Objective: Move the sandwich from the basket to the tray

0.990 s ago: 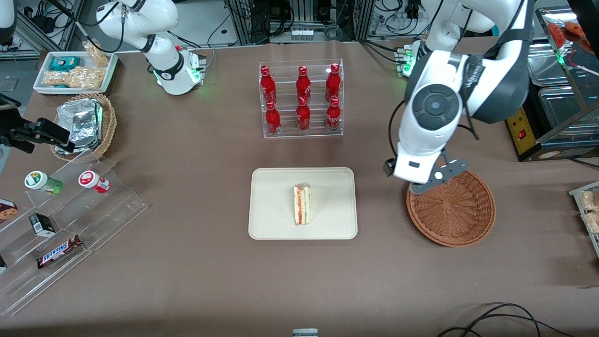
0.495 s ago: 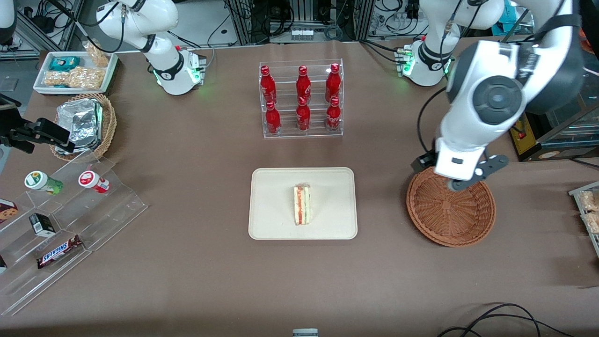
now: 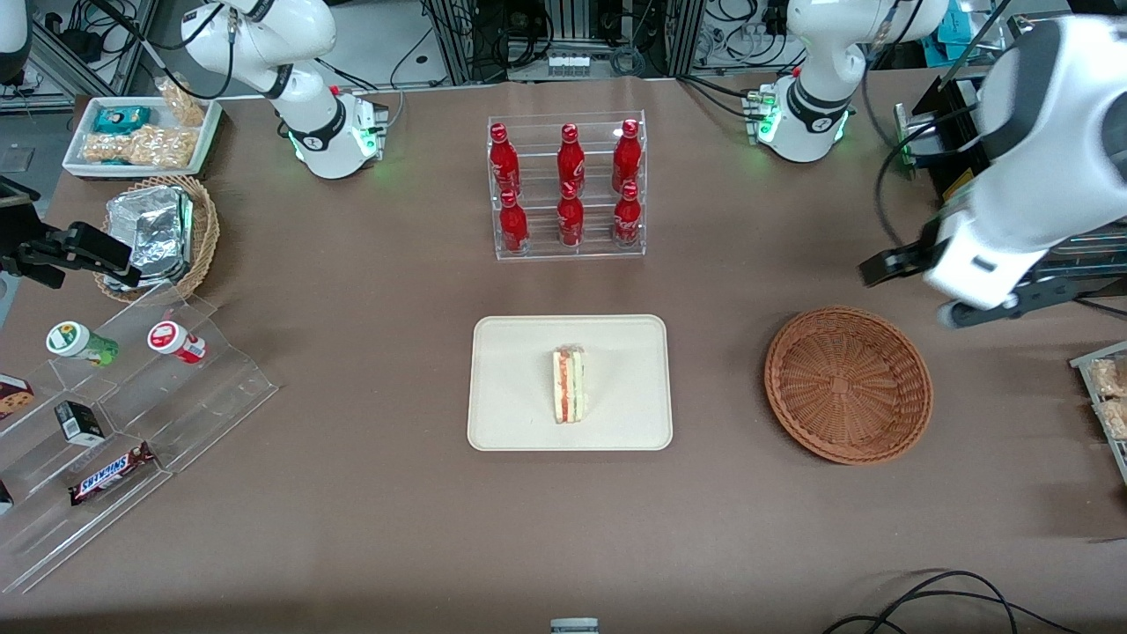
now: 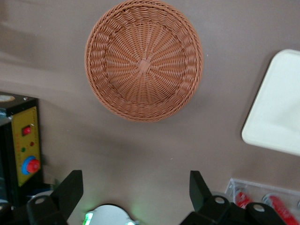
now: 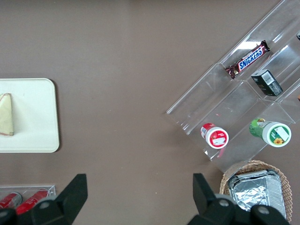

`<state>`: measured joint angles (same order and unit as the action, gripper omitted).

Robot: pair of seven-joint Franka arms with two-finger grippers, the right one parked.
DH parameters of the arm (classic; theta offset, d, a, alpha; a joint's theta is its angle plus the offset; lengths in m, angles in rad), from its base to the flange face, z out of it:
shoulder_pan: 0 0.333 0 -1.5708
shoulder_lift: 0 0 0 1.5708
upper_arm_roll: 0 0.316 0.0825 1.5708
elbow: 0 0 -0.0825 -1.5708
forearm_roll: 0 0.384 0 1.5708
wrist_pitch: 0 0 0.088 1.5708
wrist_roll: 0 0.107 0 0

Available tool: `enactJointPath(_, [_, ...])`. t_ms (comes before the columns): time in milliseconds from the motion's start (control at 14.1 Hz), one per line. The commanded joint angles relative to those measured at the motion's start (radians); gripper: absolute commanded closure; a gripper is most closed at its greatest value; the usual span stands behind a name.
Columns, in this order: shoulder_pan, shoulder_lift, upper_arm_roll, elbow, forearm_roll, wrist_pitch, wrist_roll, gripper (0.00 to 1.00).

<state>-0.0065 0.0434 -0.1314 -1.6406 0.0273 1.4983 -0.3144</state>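
The sandwich [image 3: 569,385], a pale wedge with orange-red and green layers, lies on the cream tray [image 3: 519,379] in the middle of the table. It also shows in the right wrist view as the sandwich [image 5: 5,114] on the tray [image 5: 33,112]. The reddish-brown basket [image 3: 848,384] sits beside the tray toward the working arm's end and has nothing in it. My gripper [image 4: 135,188] is open and holds nothing. It hangs high above the table, past the basket [image 4: 144,61] toward the working arm's end. A corner of the tray [image 4: 279,117] shows there too.
A clear rack of red bottles [image 3: 568,185] stands farther from the camera than the tray. A box with a yellow control panel [image 4: 26,150] sits near my gripper. A tan basket of foil packs [image 3: 158,233] and a stepped acrylic stand [image 3: 132,414] lie toward the parked arm's end.
My arm has swung from over the basket's rim out toward the working arm's end of the table, uncovering the whole basket. Sandwich, tray and basket have not moved.
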Motion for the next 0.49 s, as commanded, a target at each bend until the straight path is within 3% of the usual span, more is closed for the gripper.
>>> enactJointPath(0, [0.033,-0.071,-0.004,-0.045,-0.018,-0.007,0.119,0.0])
enactJointPath(283, [-0.023,-0.077,0.113,-0.019,-0.021,0.029,0.185,0.0])
enactJointPath(424, [-0.047,-0.071,0.151,-0.018,-0.059,0.045,0.195,0.0])
